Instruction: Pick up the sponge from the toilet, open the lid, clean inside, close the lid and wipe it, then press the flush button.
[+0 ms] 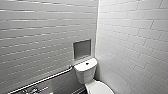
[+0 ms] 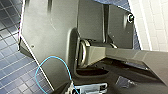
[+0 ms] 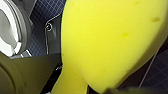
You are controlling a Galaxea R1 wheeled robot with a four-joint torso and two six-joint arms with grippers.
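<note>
Left of the toilet (image 1: 86, 71), a grey grab rail (image 1: 45, 79) is mounted slantwise on the side wall (image 1: 37, 37), which is tiled in long pale bands. Above the toilet, slightly to its left, a square recess (image 1: 82, 48) is set into that wall. The flush button (image 1: 87, 63) is seated in the middle of the flat tank top, as a small dark dot. Forward of the tank, the bowl (image 1: 99, 88) is cut off by the picture edge, so the position of the lid cannot be determined. Right of the toilet, a second wall (image 1: 135, 42) of white brick-pattern tiles is joined at the corner.

In the left wrist view, a thin blue cable (image 2: 50, 58) is looped across the arm's own dark parts, above a dark blue tiled floor (image 2: 12, 62). Whether the left gripper is apart or together cannot be told.

In the right wrist view, the sponge (image 3: 107, 40) is clamped in the right gripper (image 3: 82, 88) and held above the floor, beside the toilet and apart from it.
</note>
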